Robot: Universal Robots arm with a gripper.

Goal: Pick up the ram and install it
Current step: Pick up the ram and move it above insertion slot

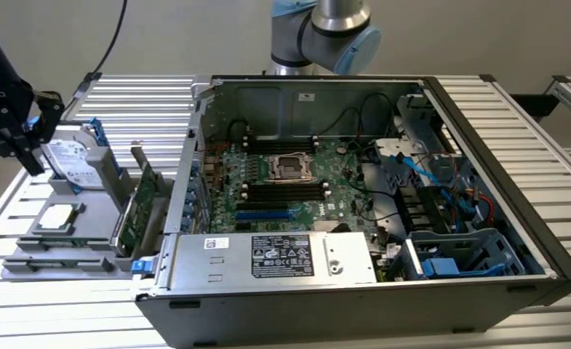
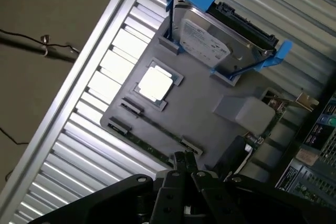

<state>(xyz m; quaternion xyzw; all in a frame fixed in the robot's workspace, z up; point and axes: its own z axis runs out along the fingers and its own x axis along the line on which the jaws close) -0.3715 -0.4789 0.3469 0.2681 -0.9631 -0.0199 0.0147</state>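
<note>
Green ram [image 2: 152,142] upright on tray [image 2: 202,100], below closed gripper [image 2: 185,158].

Soft, even overhead light fills the exterior view; the table [image 1: 547,145] slats shine pale, while the open case [image 1: 518,214] holds deep shade along its right wall. In the wrist view the processor [image 2: 155,84] lid and the slats beside it glare white, and the gripper [image 2: 185,162] is a dark silhouette

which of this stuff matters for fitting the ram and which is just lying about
For the job:
- ram
- hand, shut, above the ram
- memory slots on the motherboard

Just lying about:
- hard drive
- processor chip
- expansion card
</note>
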